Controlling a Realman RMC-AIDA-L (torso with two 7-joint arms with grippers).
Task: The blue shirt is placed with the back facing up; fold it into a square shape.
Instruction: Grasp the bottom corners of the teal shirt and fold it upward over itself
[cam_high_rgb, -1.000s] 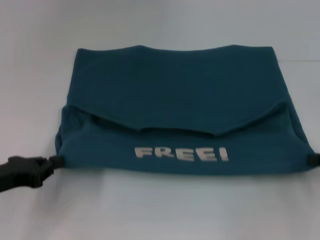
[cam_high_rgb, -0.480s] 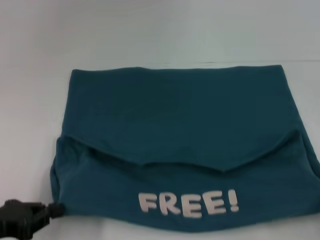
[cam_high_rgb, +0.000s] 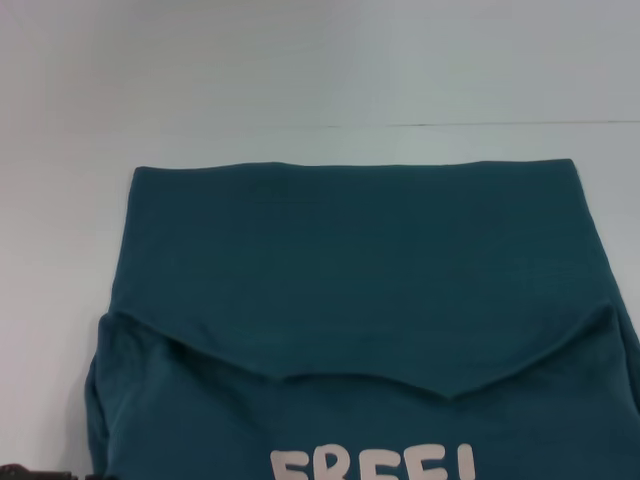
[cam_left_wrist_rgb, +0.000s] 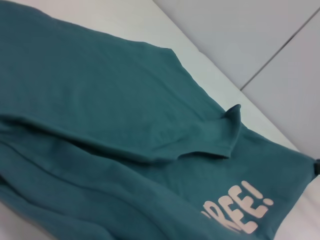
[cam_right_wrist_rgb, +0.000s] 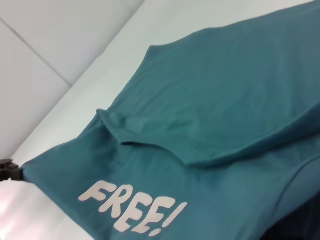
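Observation:
The blue shirt (cam_high_rgb: 350, 270) lies on the white table, its near part turned up so the cream "FREE!" lettering (cam_high_rgb: 370, 465) faces me at the bottom edge of the head view. A plain folded flap with a V-shaped edge lies across the middle. My left gripper (cam_right_wrist_rgb: 7, 170) shows as a dark tip at the shirt's near left corner, shut on the fabric; only a dark sliver of it reaches the head view. My right gripper (cam_left_wrist_rgb: 316, 167) is a dark tip pinching the near right corner, and it is out of the head view.
The white table (cam_high_rgb: 320, 70) stretches beyond the shirt's far edge. A thin seam line (cam_high_rgb: 500, 124) runs across it at the back right. Bare strips of table lie left of the shirt.
The whole shirt has slid toward me, its far edge dropping in the head view. Both grippers have drawn back with the near corners and all but a sliver of the left one has left that view.

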